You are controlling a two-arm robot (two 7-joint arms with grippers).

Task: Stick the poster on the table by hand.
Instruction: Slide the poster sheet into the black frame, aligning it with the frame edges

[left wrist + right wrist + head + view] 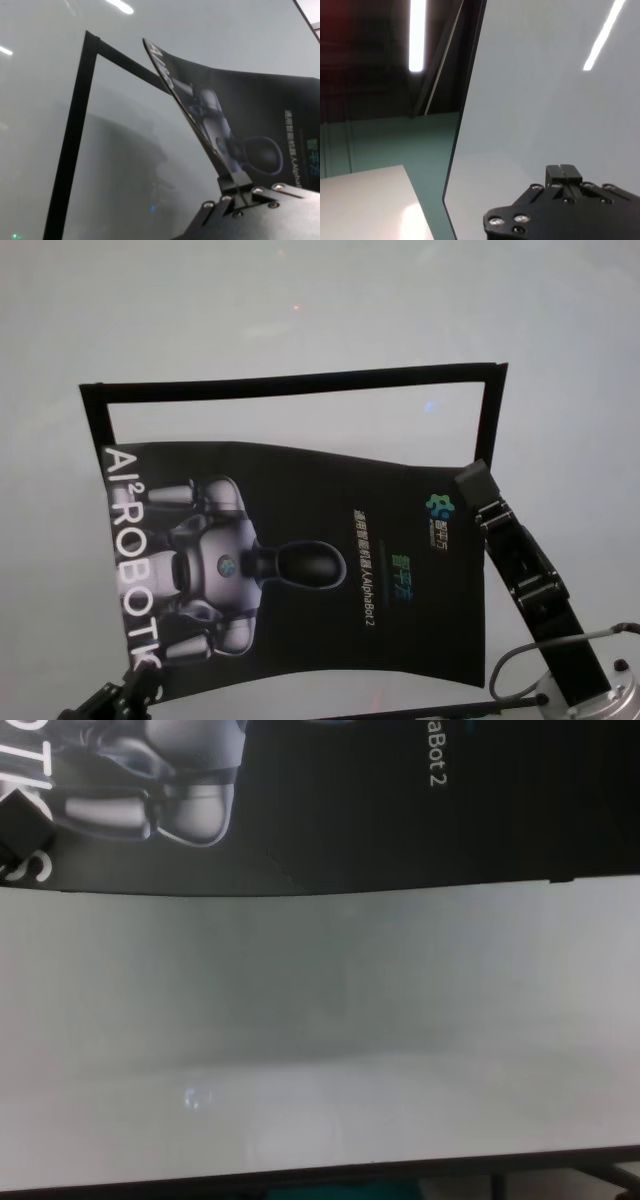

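The poster (300, 570), a black glossy sheet with a silver robot figure and white lettering, lies curved over the table (300, 300). My left gripper (138, 687) is shut on the poster's near left corner and holds that side lifted; the left wrist view shows its fingers (235, 181) clamped on the raised poster edge (200, 115). My right gripper (472, 480) is at the poster's far right corner. In the right wrist view its fingers (563, 173) are together, with only bare table (545, 75) beyond. The chest view shows the poster's near edge (330, 840).
Narrow black tape strips form a frame on the table: one along the far side (290, 382), one on the left (95, 415), one on the right (490, 415). The table's dark front edge (320, 1178) is near me. Beyond the table's side edge (467, 100) is a green wall.
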